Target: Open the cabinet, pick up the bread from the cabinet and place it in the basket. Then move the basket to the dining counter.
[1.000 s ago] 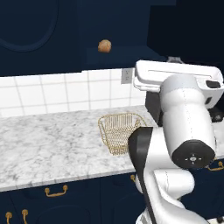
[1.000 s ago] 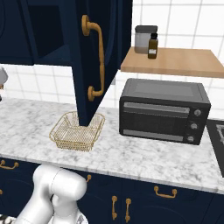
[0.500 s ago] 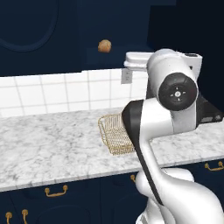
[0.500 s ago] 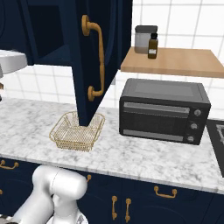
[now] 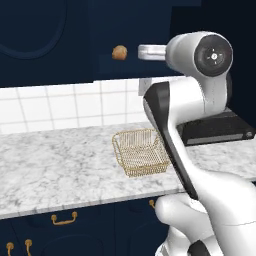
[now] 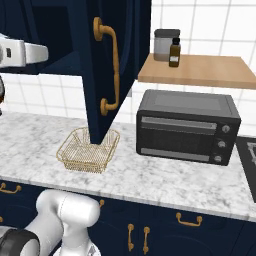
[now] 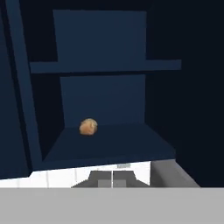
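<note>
Navy throughout, the one cabinet [image 6: 107,70] stands with its door swung wide so the shelf can be reached; one gold wire basket [image 5: 141,152] waits on the marble worktop just below to take the drop; one bread [image 7: 88,127] roll sits far back on the lower shelf (left of centre); the gripper [image 7: 112,180] faces it, clenched on nothing

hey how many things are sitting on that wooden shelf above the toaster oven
2. A grey canister stands at the back left of the wooden shelf, and a small brown bottle stands just in front of it to its right. Anything behind the canister would be hidden.
</note>
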Controlling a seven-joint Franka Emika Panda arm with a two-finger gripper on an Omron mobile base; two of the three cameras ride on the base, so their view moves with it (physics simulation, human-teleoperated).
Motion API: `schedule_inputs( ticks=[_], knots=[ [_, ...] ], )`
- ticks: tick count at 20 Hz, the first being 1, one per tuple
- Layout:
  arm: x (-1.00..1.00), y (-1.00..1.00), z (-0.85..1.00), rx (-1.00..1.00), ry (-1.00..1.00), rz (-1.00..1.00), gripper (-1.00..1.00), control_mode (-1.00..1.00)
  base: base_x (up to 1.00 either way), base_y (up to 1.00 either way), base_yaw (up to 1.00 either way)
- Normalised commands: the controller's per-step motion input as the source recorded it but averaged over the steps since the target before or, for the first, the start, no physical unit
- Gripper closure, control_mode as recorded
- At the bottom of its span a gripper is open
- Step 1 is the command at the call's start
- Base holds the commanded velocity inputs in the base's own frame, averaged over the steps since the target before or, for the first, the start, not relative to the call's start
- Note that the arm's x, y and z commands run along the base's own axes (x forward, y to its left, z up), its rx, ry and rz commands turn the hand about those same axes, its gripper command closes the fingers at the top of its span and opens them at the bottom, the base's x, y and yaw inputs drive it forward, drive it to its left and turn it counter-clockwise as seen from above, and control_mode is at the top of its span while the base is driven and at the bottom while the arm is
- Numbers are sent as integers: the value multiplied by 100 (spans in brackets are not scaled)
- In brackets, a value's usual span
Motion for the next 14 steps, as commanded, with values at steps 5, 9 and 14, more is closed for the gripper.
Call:
schedule_inputs(
  ticks=[5,9,14],
  knots=[
    [64,0,-24,14,6,23,-100,-100,0,0,0],
    [78,0,-8,12,16,11,-100,-100,0,0,0],
    [56,0,0,3,13,2,-100,-100,0,0,0]
  ],
)
